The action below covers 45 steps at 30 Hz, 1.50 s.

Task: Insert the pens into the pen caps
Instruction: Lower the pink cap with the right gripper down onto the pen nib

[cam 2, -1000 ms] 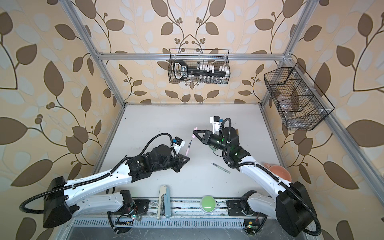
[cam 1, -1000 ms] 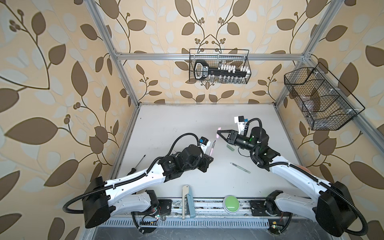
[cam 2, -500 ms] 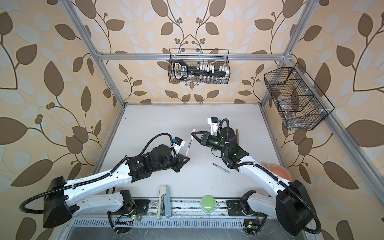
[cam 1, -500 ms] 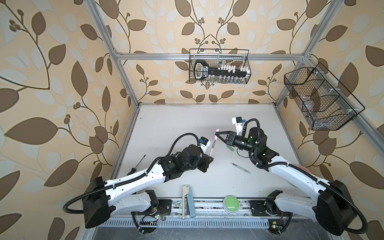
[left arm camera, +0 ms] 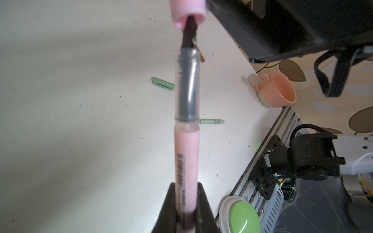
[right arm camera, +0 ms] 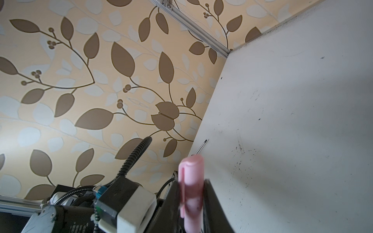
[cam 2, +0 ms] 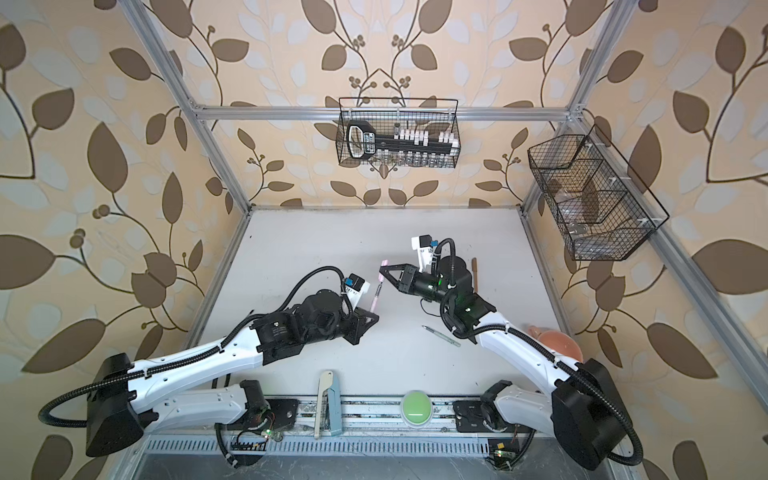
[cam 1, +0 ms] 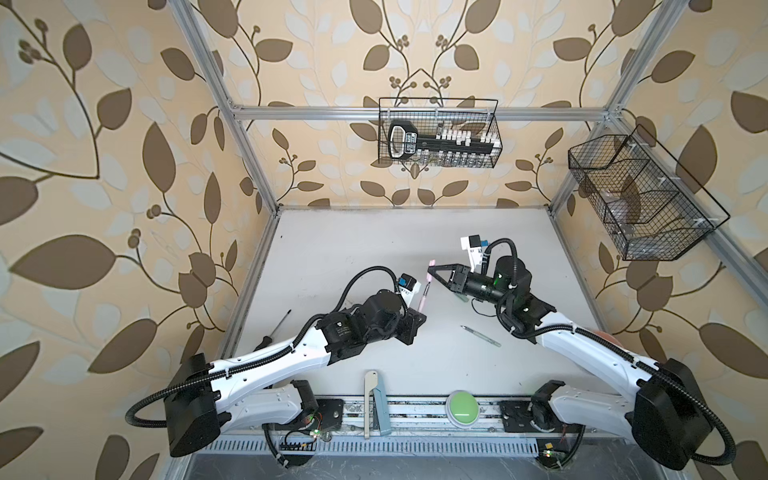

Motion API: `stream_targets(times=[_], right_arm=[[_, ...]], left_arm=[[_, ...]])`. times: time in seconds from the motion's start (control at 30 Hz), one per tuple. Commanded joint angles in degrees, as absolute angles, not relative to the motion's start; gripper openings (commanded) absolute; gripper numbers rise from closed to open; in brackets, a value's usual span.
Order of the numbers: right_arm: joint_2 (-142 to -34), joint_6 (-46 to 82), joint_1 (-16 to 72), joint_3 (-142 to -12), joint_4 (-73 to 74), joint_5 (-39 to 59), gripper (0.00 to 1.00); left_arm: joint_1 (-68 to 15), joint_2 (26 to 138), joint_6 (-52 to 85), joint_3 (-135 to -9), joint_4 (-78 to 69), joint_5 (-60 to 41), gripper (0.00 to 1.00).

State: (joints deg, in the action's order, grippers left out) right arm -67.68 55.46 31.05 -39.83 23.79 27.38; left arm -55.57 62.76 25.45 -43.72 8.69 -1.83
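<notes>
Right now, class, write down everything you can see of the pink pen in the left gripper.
The pink pen is a thin plastic stick: a translucent pink barrel with a printed barcode, a clear section showing a grey core, then a dark pointed tip. The left gripper is shut on its rear end, holding it clear of the table. Its tip sits just inside the mouth of the pink cap, not yet pushed home.

Stereo pair, high overhead, facing down on the whole table (cam 1: 353, 249); wrist cameras, close-up, both showing the pink cap (left arm camera: 188, 11).
</notes>
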Motion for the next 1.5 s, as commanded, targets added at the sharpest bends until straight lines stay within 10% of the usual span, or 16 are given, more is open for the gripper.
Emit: stream_targets(times=[0.0, 1.47], right_arm=[[-67.1, 56.0, 31.6, -39.1, 25.3, 26.7, 0.2], [-64.7, 55.9, 34.3, -36.9, 25.0, 26.5, 0.19]], left_arm=[[-56.2, 60.9, 25.1, -43.2, 6.6, -0.3, 0.0], [-56.2, 57.7, 24.7, -42.6, 7.0, 3.0, 0.0]])
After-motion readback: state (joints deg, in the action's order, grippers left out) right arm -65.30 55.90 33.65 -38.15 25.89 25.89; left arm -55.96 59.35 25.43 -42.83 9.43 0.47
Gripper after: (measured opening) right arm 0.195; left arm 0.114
